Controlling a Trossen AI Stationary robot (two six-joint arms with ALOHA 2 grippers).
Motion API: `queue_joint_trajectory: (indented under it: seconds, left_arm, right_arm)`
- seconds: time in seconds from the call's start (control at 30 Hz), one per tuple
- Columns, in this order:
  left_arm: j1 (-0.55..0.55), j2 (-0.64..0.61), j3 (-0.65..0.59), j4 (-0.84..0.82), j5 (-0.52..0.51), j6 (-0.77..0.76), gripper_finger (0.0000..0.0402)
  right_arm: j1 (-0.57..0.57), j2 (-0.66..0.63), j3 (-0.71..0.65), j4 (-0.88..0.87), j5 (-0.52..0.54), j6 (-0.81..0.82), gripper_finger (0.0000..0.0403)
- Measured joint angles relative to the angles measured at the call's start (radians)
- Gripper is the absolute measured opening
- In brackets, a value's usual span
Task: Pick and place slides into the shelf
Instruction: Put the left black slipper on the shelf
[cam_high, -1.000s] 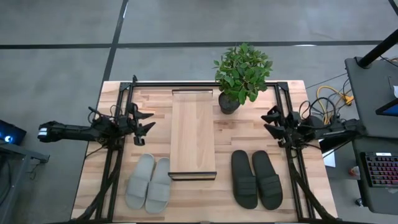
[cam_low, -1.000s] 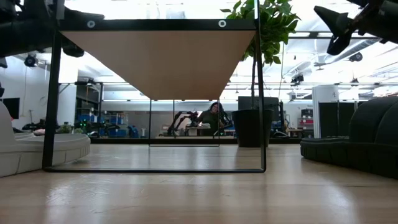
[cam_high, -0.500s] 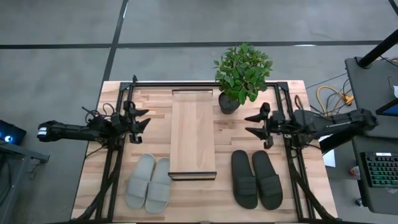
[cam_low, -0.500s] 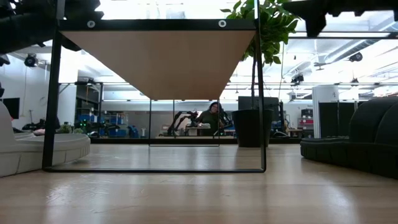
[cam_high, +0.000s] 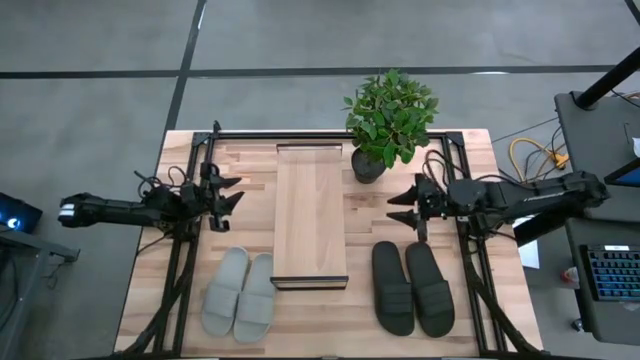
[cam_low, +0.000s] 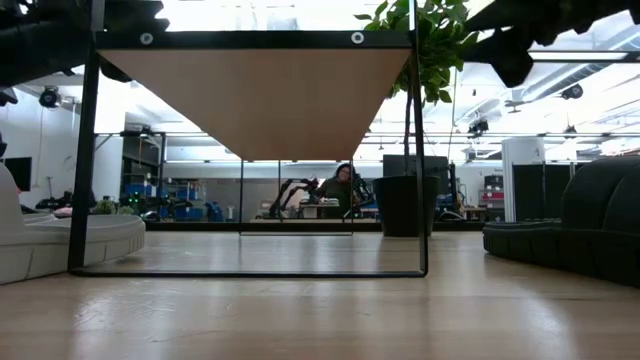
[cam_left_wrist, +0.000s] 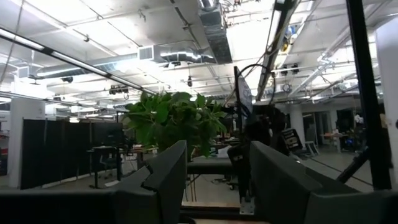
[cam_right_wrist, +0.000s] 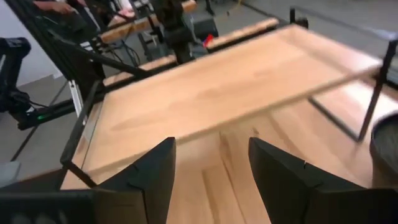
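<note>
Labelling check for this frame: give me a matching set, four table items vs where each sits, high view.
Items:
1. grey slides
2. black slides
3. potted plant
4. shelf

Places:
A. middle of the table, running front to back
B. far edge, right of the shelf
C. near edge, left of the shelf
D. near edge, right of the shelf, below the right gripper

Pairs: 1-C, 2-D, 3-B, 4-A

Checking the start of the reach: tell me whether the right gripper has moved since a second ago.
Yes. The right gripper has swung inward from the table's right rail, now nearer the potted plant.
</note>
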Motion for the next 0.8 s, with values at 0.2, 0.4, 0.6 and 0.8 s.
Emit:
queue_joint_trajectory:
  seconds: [0.2,0.4,0.6,0.8]
  left_arm:
    - [0.0,0.037,0.03,0.006,0.006,0.001,0.0162]
    - [0.0,0.076,0.066,0.011,0.006,0.031,0.0162]
    - [0.0,0.175,0.146,-0.023,0.02,0.028,0.0162]
    - [0.0,0.313,0.213,-0.086,0.024,0.026,0.0162]
  right_arm:
    - [0.0,0.001,0.003,-0.006,-0.059,0.015,0.0194]
    - [0.0,0.0,0.003,0.017,-0.068,-0.021,0.0194]
    - [0.0,0.001,0.003,0.016,-0.067,-0.081,0.0194]
    - [0.0,-0.001,0.002,-0.025,-0.068,-0.082,0.0194]
